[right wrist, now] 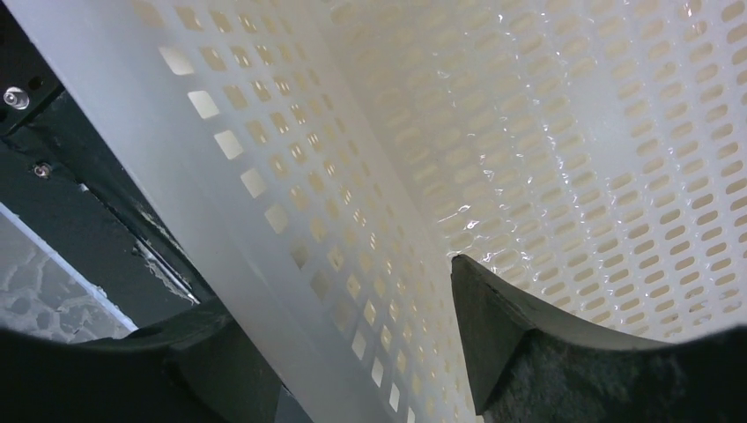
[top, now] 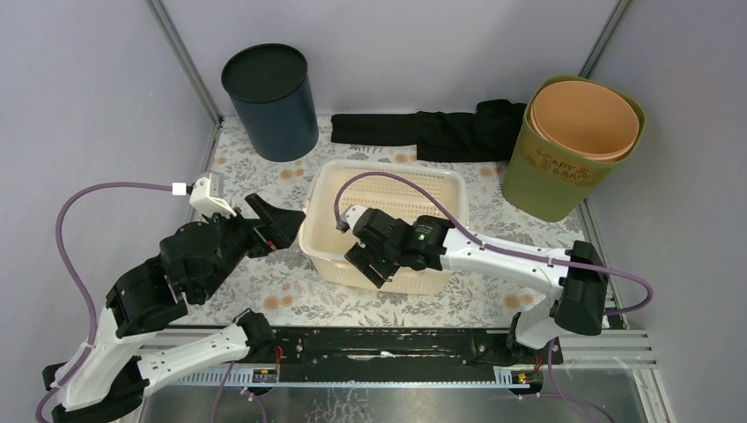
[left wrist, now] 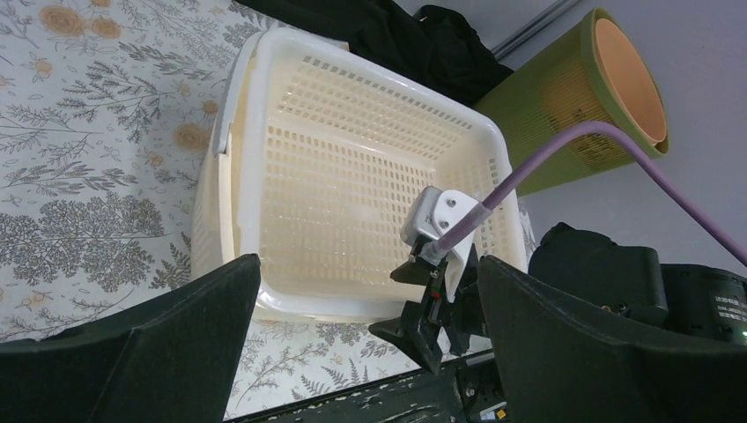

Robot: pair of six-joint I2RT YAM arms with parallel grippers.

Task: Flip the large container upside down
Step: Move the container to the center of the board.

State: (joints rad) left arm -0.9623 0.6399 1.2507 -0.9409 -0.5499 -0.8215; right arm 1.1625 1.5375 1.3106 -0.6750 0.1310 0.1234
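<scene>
Large container (top: 396,187): cream perforated plastic, upright, open-topped.

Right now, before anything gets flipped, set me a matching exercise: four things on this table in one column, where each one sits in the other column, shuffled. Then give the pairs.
Things
1. navy bin
2. black cloth
3. green bin
4. right claw

Places
A. astride the near wall of the cream basket
B. back right corner, with an orange bucket nested in it
C. back left corner
D. along the back edge, between the two bins

Pairs: 1-C, 2-D, 3-B, 4-A
</scene>
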